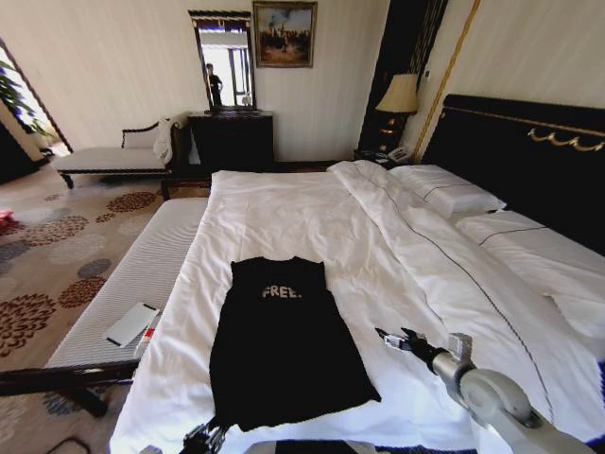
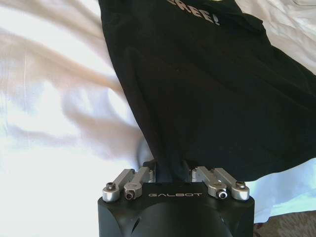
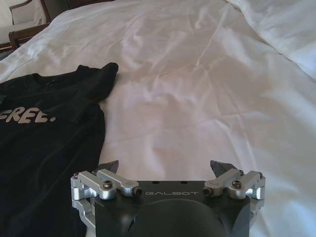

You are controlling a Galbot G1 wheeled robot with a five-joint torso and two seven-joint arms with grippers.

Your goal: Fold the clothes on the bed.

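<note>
T-shirt [image 1: 284,345] lies lengthwise, collar toward far bedside; left tool [image 2: 174,173] pinches hem, right tool [image 3: 167,168] wide

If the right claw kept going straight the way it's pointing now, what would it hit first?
Probably bare white duvet. The right claw, open, points along the bed beside the black T-shirt, whose edge stays off to one side. How high it hangs above the duvet is unclear.

Open white sheet is lying clear right of the T-shirt [image 1: 284,345]; the rolled duvet [image 1: 425,246] is walling off the bed's [image 1: 284,208] far side.
</note>
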